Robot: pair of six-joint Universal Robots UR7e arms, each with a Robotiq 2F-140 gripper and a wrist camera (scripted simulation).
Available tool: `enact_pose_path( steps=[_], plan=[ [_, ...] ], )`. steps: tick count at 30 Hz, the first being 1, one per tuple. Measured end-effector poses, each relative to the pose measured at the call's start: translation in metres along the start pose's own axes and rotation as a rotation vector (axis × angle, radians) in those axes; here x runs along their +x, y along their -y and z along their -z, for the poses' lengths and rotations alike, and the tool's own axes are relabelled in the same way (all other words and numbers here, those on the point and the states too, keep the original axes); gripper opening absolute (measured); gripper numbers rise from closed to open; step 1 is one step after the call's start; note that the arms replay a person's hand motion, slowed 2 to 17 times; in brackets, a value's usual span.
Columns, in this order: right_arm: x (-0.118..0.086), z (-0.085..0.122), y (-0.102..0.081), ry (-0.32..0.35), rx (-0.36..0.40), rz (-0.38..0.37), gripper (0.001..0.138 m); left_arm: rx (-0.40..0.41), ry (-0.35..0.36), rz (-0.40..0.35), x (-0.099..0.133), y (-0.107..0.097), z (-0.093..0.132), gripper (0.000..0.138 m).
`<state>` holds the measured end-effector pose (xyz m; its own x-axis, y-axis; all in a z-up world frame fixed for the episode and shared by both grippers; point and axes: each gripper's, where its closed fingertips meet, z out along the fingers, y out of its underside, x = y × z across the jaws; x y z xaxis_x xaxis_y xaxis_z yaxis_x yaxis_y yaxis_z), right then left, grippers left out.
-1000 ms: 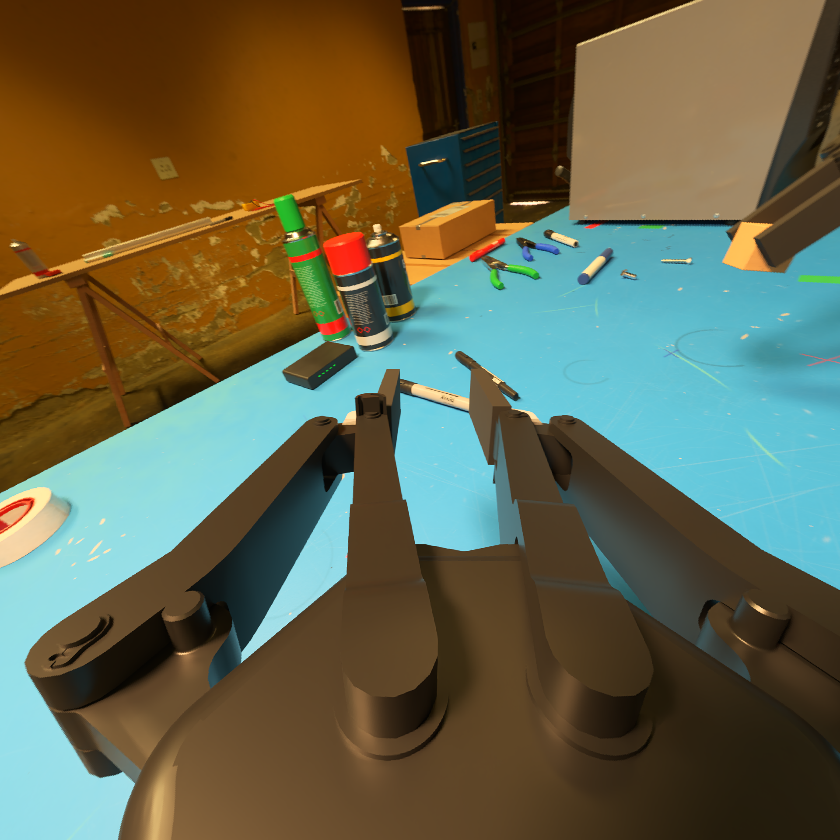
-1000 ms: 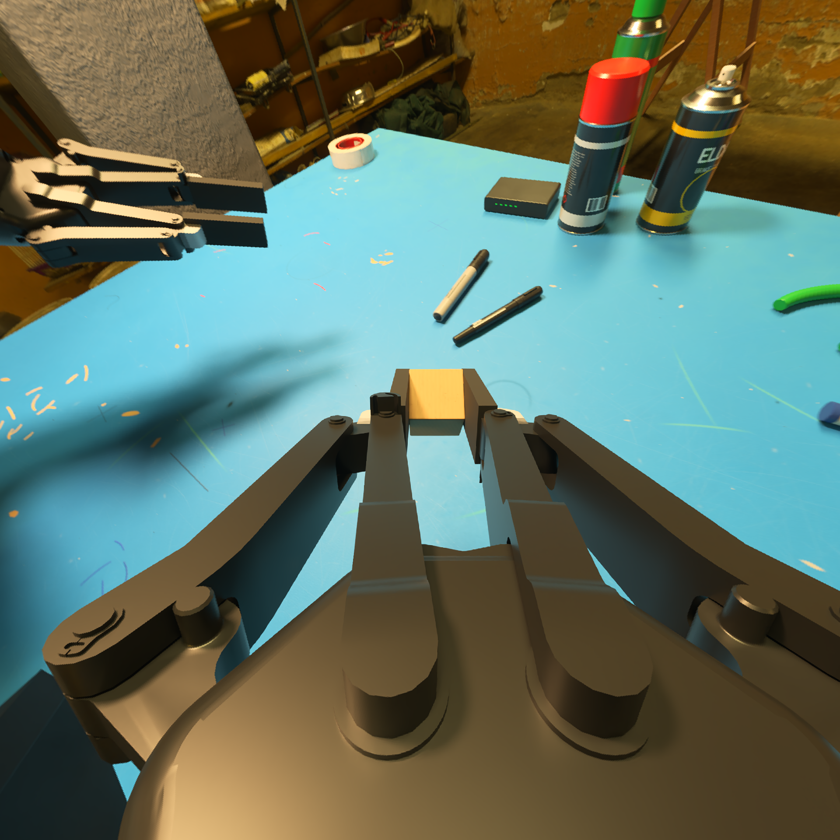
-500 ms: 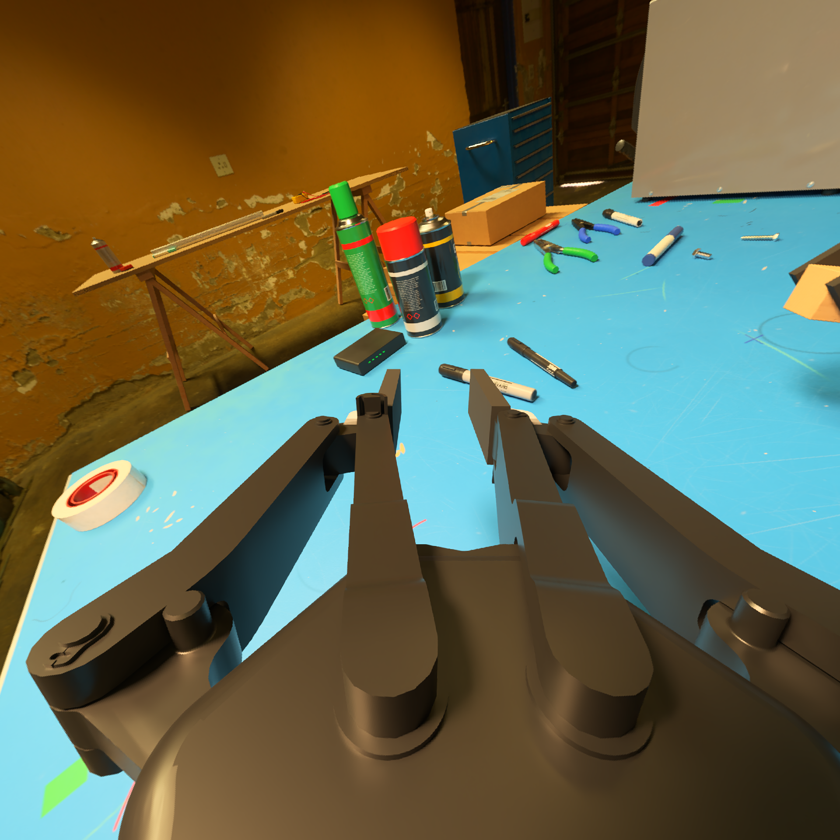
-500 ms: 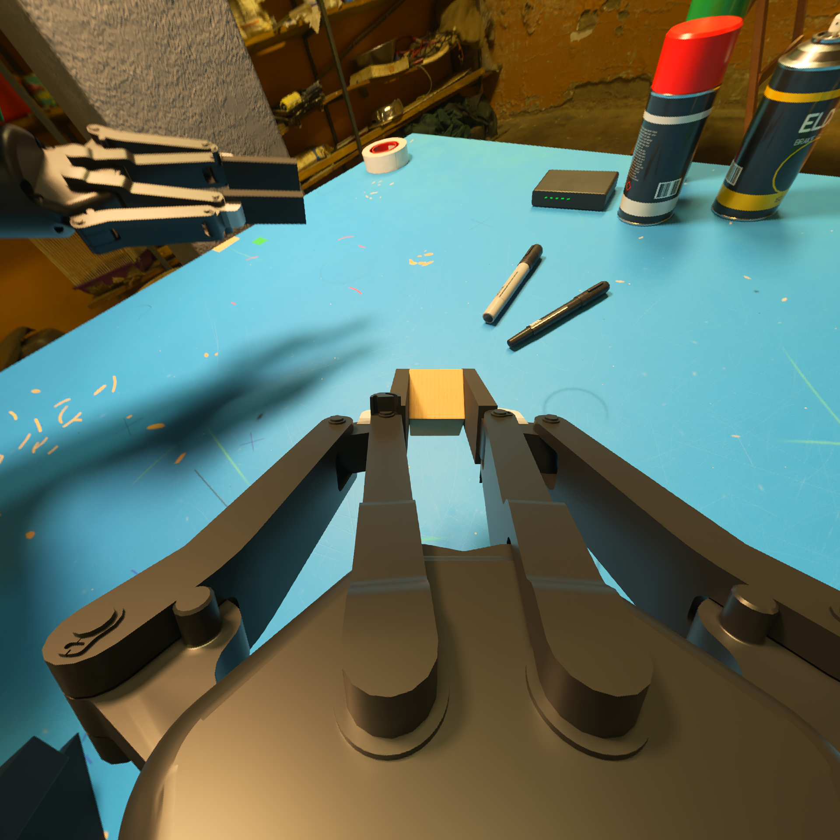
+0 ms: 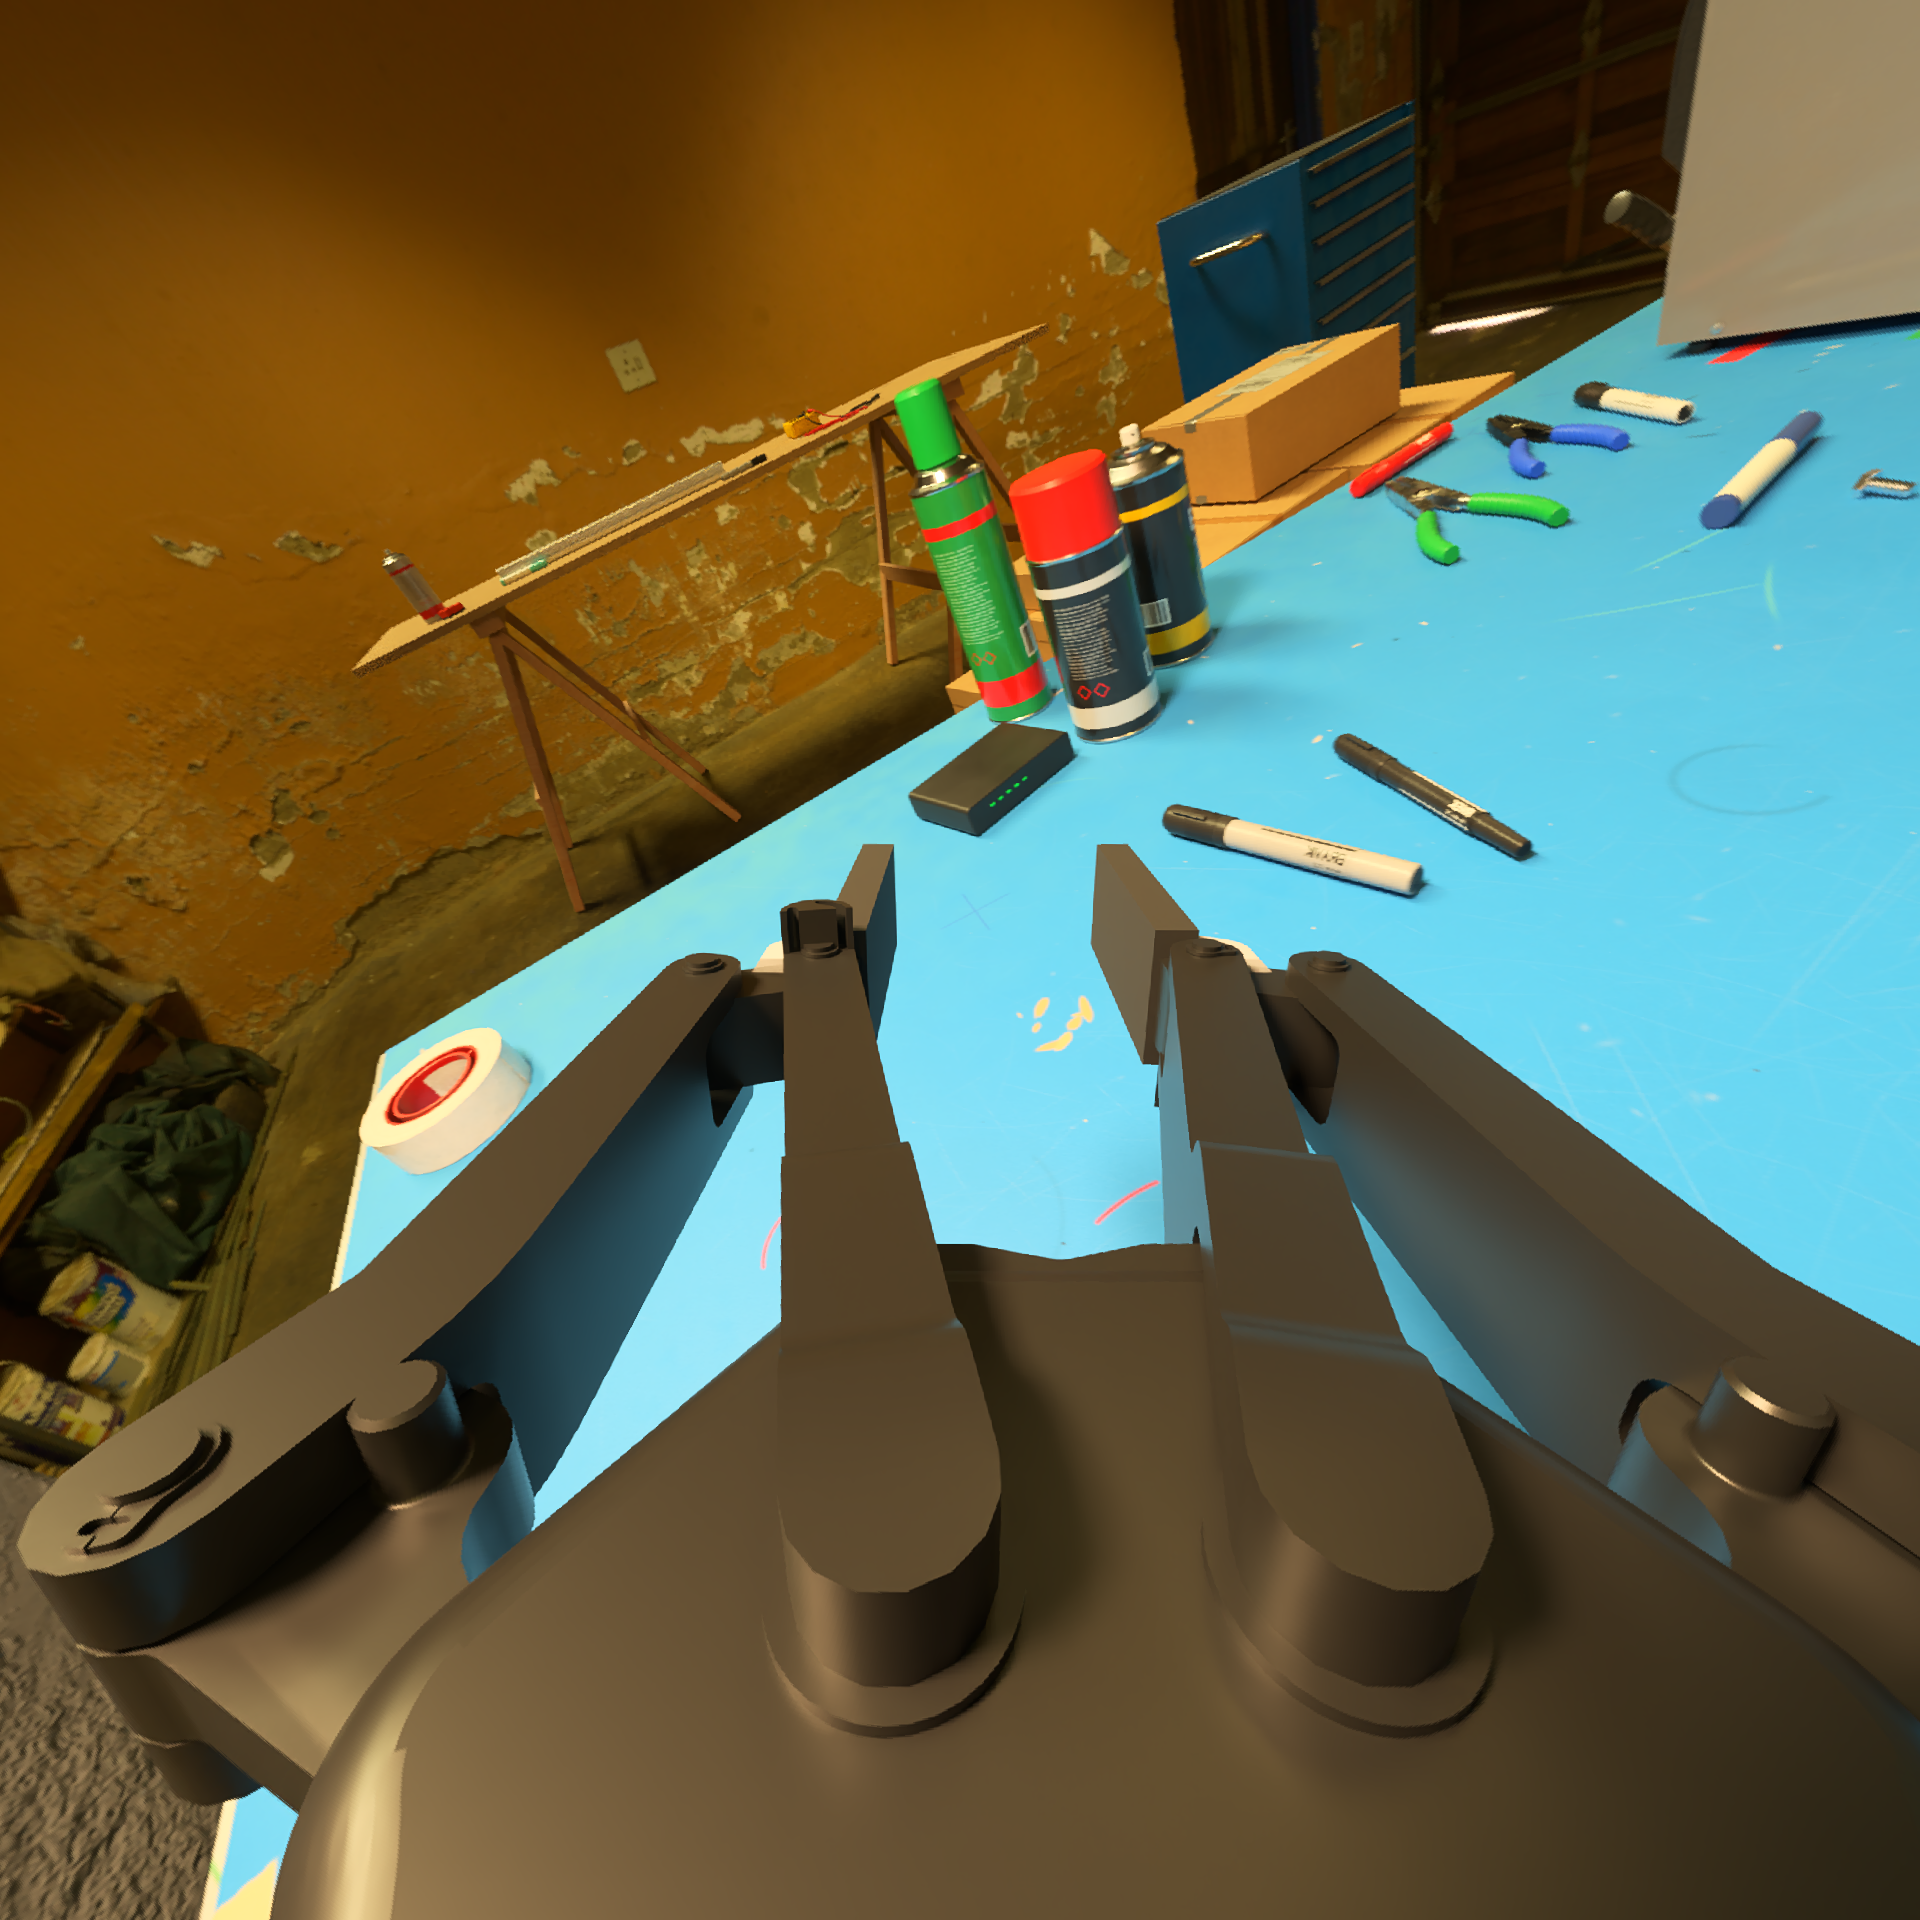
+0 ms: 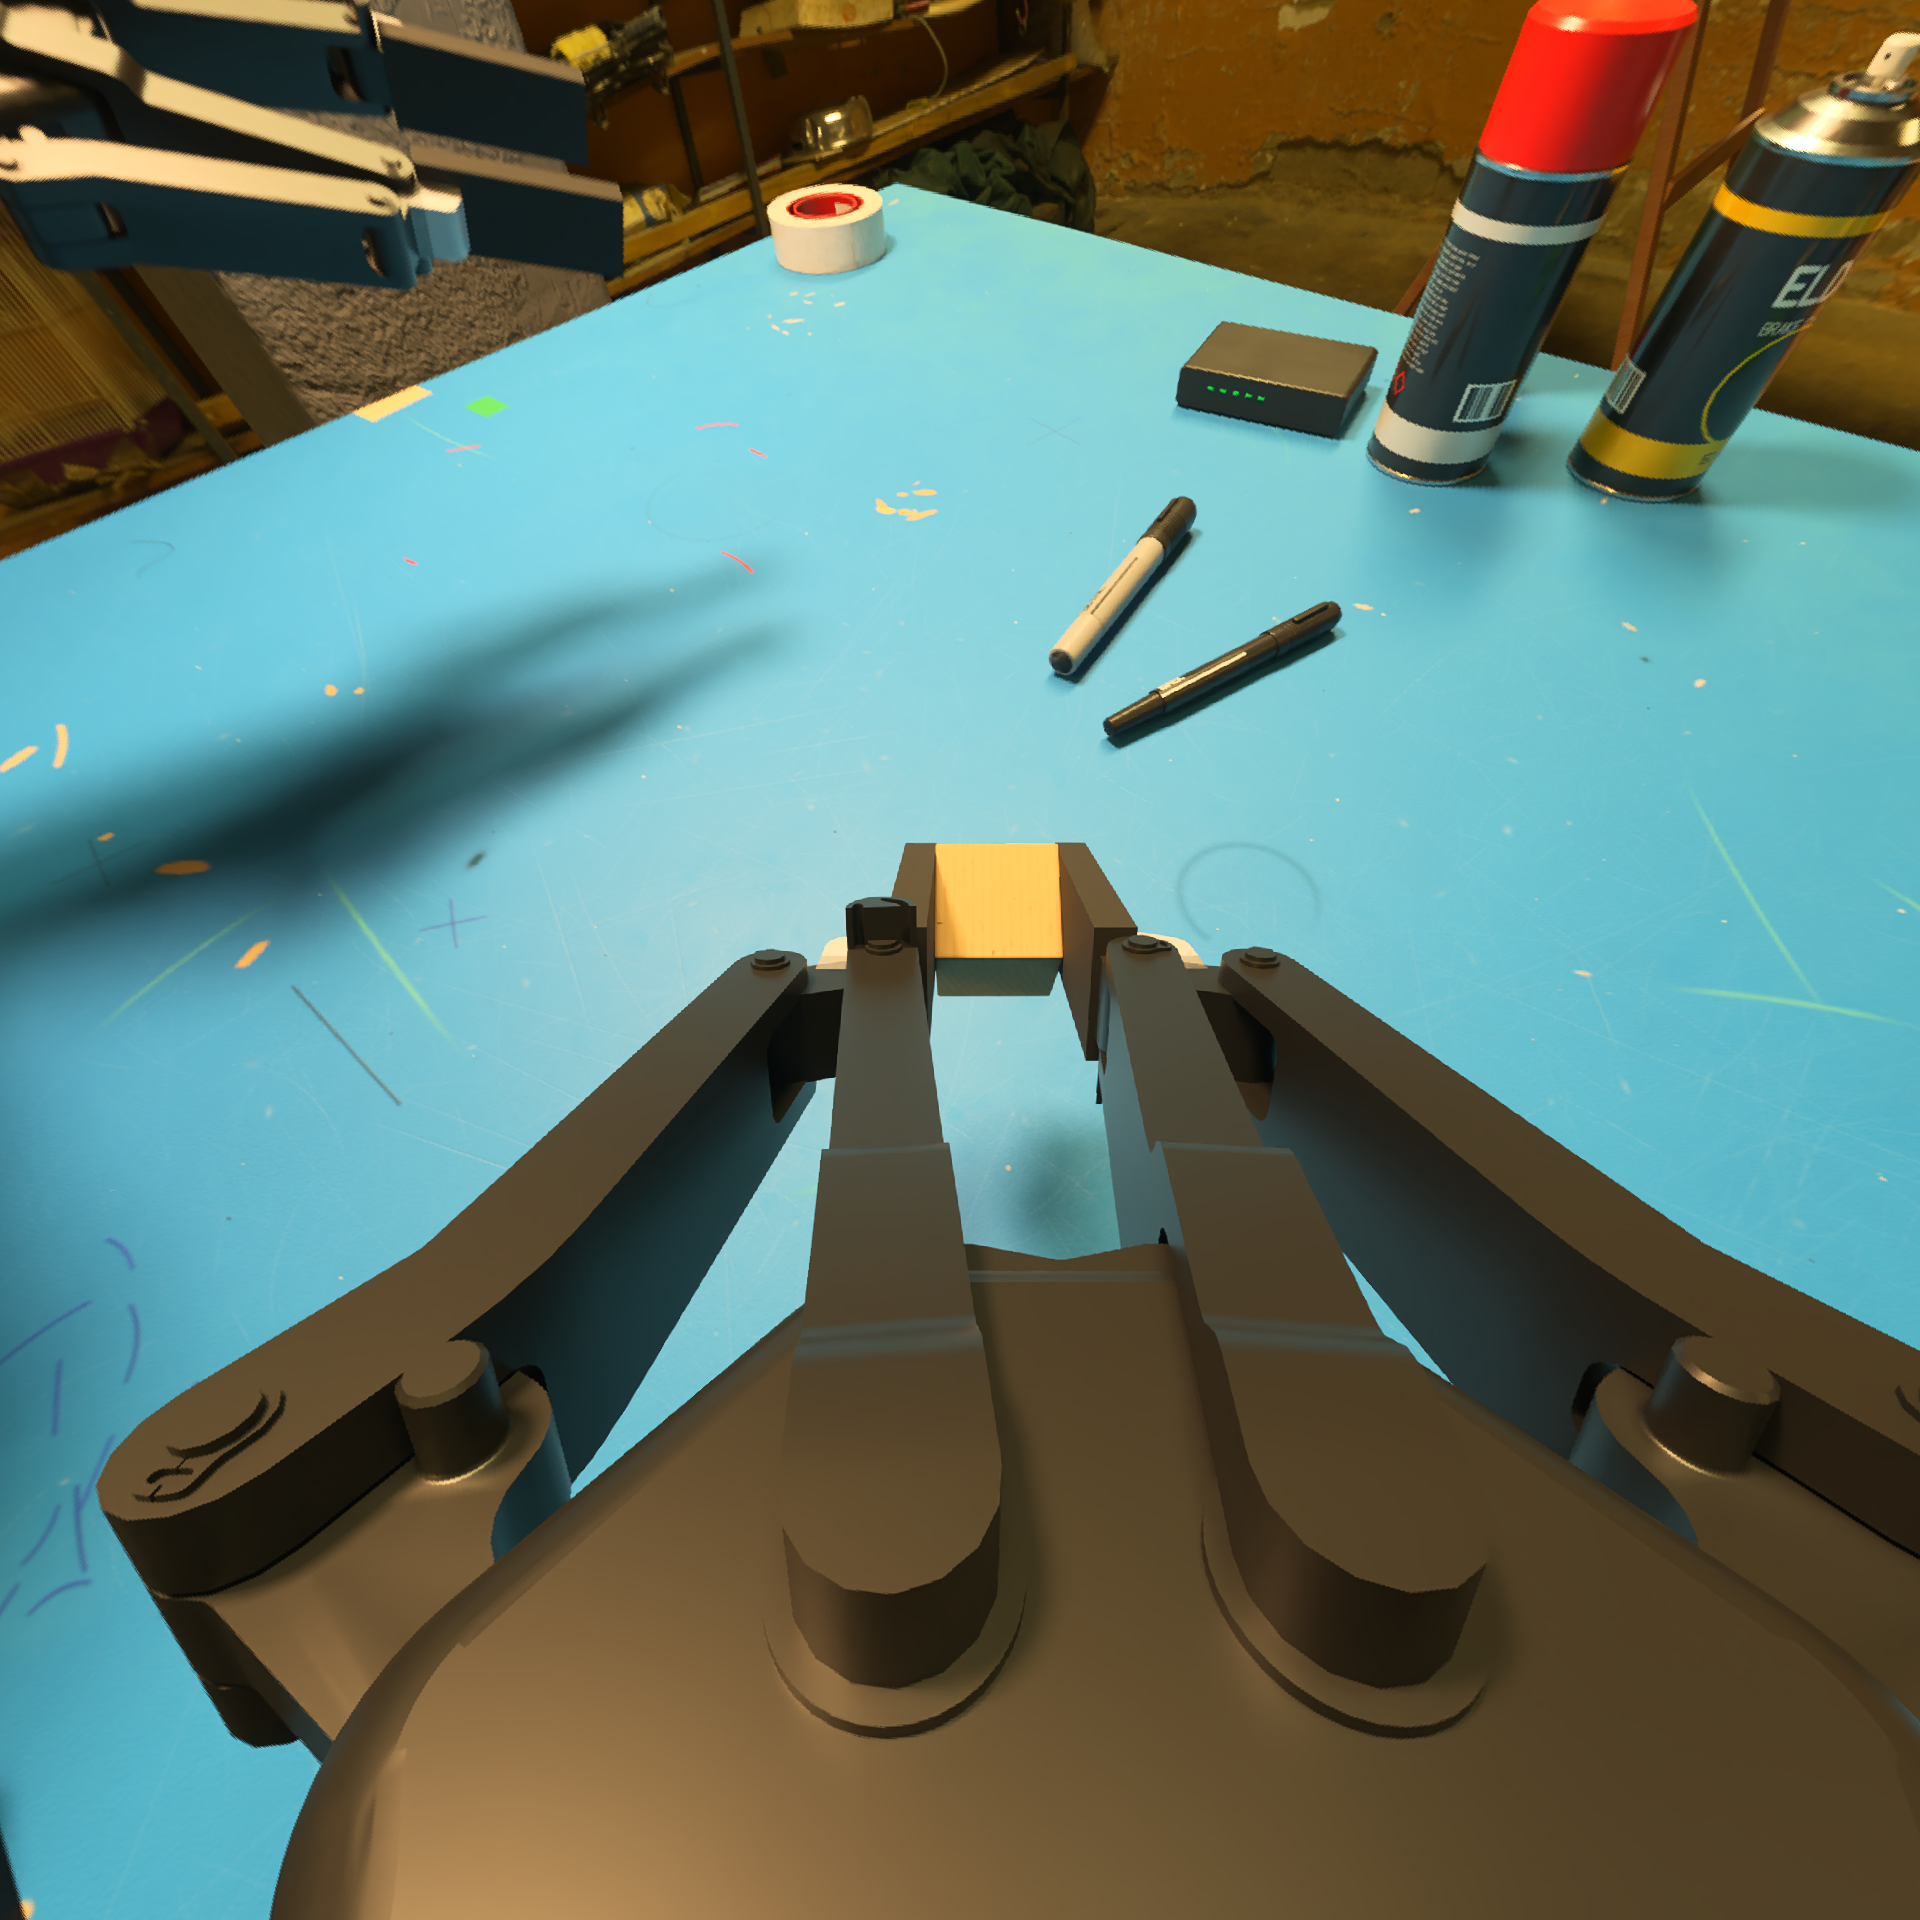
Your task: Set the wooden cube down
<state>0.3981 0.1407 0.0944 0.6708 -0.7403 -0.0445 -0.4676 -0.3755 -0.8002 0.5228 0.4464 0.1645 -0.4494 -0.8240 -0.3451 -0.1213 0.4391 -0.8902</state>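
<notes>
My right gripper (image 6: 995, 883) is shut on the wooden cube (image 6: 995, 902), a light tan block held between the fingertips a little above the blue table (image 6: 623, 790). Its shadow lies on the table just beneath. My left gripper (image 5: 992, 883) is open and empty, hovering over the table near its left edge. It also shows in the right wrist view (image 6: 582, 145) at the upper left, high above the table. The cube does not show in the left wrist view.
Two markers (image 6: 1122, 587) (image 6: 1221, 670) lie ahead of the cube. A small black box (image 6: 1276, 376), spray cans (image 6: 1507, 260) (image 6: 1745, 301) and a tape roll (image 6: 828, 225) stand farther off. Pliers (image 5: 1475, 509), markers and a cardboard box (image 5: 1288, 410) lie at the far right in the left wrist view.
My right gripper has moved lower and forward with the cube. My left gripper has swung left; the cube and right gripper have left its view.
</notes>
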Motion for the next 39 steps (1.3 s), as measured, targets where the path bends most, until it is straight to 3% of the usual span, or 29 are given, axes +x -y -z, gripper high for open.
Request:
enact_pose_path(
  steps=[7, 15, 23, 39],
  plan=[
    [0.008, 0.002, -0.006, -0.043, -0.016, 0.043, 0.03, -0.02, 0.05, -0.011, -0.029, 0.0, -0.008, 0.051],
    [0.006, -0.002, -0.011, -0.03, -0.042, 0.063, 0.03, -0.034, 0.082, -0.021, -0.051, 0.004, -0.016, 0.049],
    [0.002, -0.008, -0.019, -0.02, -0.075, 0.112, 0.03, -0.072, 0.097, -0.055, -0.063, 0.001, -0.028, 0.05],
    [0.006, -0.016, -0.025, -0.014, -0.113, 0.132, 0.03, -0.146, 0.122, -0.071, -0.086, -0.015, -0.056, 0.052]
  ],
)
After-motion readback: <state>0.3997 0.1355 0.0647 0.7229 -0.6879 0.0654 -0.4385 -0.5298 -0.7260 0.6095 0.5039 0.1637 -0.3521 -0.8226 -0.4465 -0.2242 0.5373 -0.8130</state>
